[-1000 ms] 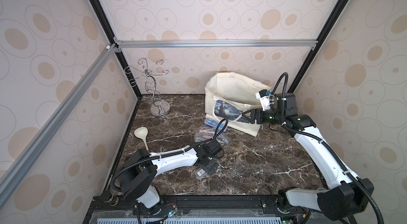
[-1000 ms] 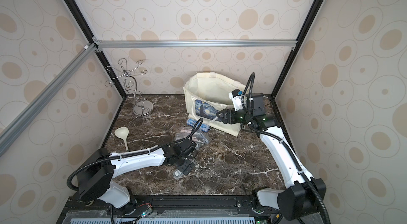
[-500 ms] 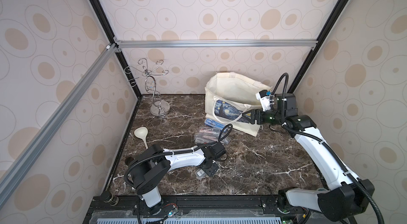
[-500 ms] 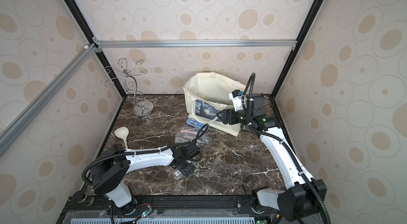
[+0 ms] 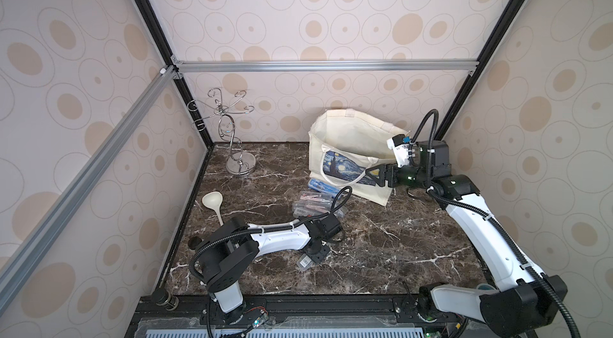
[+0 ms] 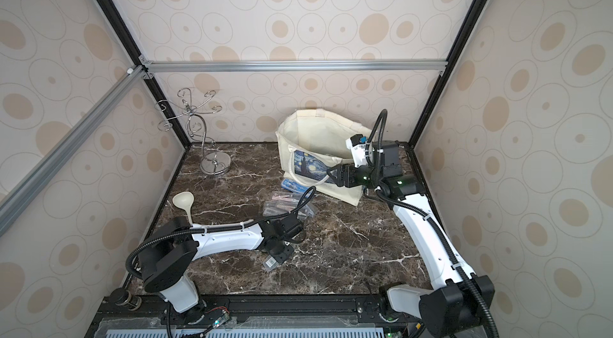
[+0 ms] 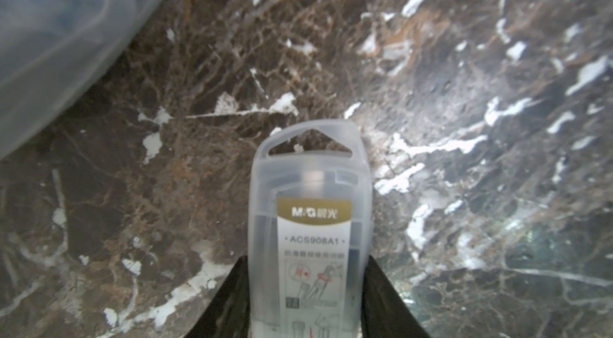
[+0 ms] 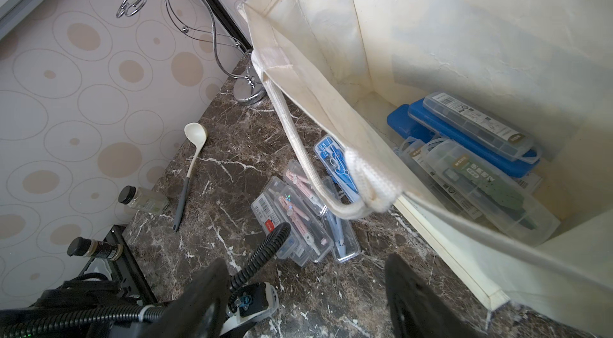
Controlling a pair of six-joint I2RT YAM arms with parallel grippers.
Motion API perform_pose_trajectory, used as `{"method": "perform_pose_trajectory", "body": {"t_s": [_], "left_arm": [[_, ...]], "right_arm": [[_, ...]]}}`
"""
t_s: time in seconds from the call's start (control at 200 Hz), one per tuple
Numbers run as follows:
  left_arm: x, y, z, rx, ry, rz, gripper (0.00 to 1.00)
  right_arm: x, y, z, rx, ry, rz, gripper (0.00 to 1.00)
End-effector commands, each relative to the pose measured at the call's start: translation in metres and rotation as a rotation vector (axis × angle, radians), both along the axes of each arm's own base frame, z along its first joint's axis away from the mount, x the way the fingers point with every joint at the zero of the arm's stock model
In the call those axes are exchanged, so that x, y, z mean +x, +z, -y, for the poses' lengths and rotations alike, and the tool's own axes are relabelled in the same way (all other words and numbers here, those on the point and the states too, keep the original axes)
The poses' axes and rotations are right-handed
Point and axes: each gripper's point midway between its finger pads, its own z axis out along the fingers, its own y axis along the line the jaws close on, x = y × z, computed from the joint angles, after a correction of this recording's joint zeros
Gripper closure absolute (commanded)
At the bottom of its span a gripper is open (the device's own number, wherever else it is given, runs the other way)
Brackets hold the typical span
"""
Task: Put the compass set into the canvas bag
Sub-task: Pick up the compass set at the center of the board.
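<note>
Plainly, the gold band on the compass set (image 7: 310, 220) read "M&G", with "ACS908A1" on the white label beneath. It was a narrow frosted-clear plastic case with a triangular hang hole, lying flat on the marble table (image 7: 464, 87). The left gripper (image 7: 306, 258) pressed its two black fingers against the case's long sides, the labelled end jutting ahead of them. The right gripper (image 8: 306, 261) stood wide open and empty, just before the cream canvas bag (image 5: 348, 134) with its blue-and-yellow print.
</note>
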Motion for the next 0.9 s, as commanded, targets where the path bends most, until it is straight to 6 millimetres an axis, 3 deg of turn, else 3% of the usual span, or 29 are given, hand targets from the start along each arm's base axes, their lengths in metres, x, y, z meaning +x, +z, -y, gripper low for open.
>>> {"method": "perform_pose_trajectory", "body": {"t_s": [0.0,0.12,0.275,0.675,0.895], "left_arm": [[0.01,0.011,0.004,-0.021,0.028,0.066,0.57],[0.023,0.028,0.011,-0.079,0.062,0.148,0.58],[0.046,0.065,0.021,-0.181,0.12,0.29,0.58],[0.105,0.215,0.046,-0.663,0.305,0.69,0.54],[0.137,0.271,0.041,-0.828,0.399,0.78,0.53]], "right_arm": [[0.0,0.016,-0.001,0.007,0.005,0.049,0.24],[-0.001,0.017,-0.003,0.013,0.013,0.055,0.24],[0.0,0.021,-0.004,0.019,0.02,0.065,0.24],[0.0,0.037,-0.013,0.062,0.068,0.104,0.24],[-0.014,0.047,-0.025,0.119,0.14,0.121,0.27]]}}
